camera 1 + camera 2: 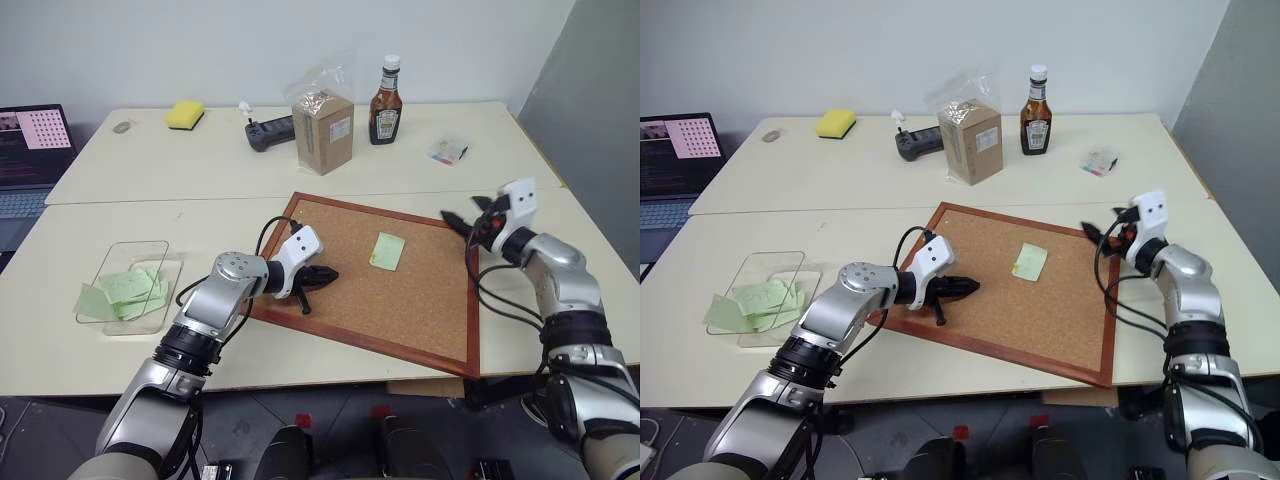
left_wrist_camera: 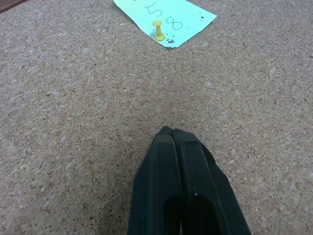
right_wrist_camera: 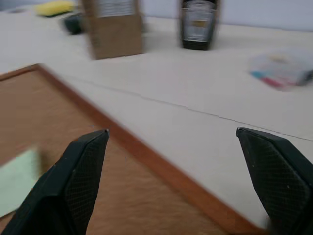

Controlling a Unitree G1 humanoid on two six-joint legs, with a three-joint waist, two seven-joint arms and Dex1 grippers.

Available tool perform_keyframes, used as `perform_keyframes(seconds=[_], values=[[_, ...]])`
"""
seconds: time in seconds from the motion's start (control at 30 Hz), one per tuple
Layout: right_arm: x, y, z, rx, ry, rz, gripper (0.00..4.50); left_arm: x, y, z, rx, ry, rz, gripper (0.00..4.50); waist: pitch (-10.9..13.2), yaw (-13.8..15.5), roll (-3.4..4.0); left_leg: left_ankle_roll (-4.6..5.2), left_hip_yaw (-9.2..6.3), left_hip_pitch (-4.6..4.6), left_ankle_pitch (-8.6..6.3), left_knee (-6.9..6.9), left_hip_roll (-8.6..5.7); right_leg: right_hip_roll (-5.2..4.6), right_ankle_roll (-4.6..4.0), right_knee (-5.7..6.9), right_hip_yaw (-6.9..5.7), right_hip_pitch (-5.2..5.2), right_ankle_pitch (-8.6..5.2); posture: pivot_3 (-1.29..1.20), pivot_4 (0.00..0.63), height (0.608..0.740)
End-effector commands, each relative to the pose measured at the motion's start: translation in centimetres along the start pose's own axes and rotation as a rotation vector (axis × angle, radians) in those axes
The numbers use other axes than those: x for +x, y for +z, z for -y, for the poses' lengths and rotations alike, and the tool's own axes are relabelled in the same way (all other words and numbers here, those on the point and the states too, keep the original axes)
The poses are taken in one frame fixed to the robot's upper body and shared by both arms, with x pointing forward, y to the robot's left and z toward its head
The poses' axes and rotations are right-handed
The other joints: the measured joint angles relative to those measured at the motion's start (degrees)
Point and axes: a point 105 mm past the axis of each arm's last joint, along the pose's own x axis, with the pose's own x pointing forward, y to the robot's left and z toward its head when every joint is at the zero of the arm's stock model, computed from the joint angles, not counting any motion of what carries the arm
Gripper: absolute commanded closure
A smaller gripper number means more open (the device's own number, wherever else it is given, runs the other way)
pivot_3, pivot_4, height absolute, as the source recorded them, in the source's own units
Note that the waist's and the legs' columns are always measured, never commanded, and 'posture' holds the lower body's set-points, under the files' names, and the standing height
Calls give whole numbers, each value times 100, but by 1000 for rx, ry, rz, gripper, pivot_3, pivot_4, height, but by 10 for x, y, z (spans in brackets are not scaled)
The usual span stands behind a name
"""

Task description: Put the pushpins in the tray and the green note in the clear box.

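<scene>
clear box holds several pale green slips; left gripper closed, empty, over corkboard; right gripper wide open, empty.

Corkboard lies mid-table with the green note pinned on it by a pushpin. Clear box sits left of it, holding slips. Bottle and carton stand behind.
</scene>
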Motion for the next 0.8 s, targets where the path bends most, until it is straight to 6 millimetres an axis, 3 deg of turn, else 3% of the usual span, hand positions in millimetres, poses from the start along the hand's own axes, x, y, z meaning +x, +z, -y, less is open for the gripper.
perform_keyframes(seconds=[0.03, 0.27, 0.43, 0.63, 0.8], values=[[5, 13, -46, -79, 237, 41, 59, -2, -27, -5, -31, 33, -110, 4500, 0, -4, 0, 0, 0, 1, 0, 1, 0, 0, 1, 0, 0, 0, -1, 0, 150, 740], [26, -4, -91, -75, 393, 9, 59, -1, -26, -4, -29, 32, -109, 4500, 0, -4, -1, 0, -3, 3, 0, 1, 1, 1, 5, 0, -2, 0, -3, 0, 150, 740], [40, -20, -100, -82, 417, -49, 59, -3, -28, -3, -31, 32, -111, 4500, 0, -2, -1, -1, -4, 3, 0, 1, 1, 0, 0, 1, -2, -1, 0, 0, 150, 740], [53, -24, -100, -89, 410, -66, 59, -5, -30, -2, -38, 38, -114, 4500, 1, -8, -1, -1, -6, 3, 0, 0, 1, 1, -1, 1, -4, -3, 1, 0, 150, 740], [62, -22, -97, -62, 394, -57, 1079, -5, -30, -2, -40, 44, -114, 4500, 1, -9, -1, -1, -7, 3, 0, -1, 1, 1, -2, 1, -4, -3, 1, 0, 150, 740]])
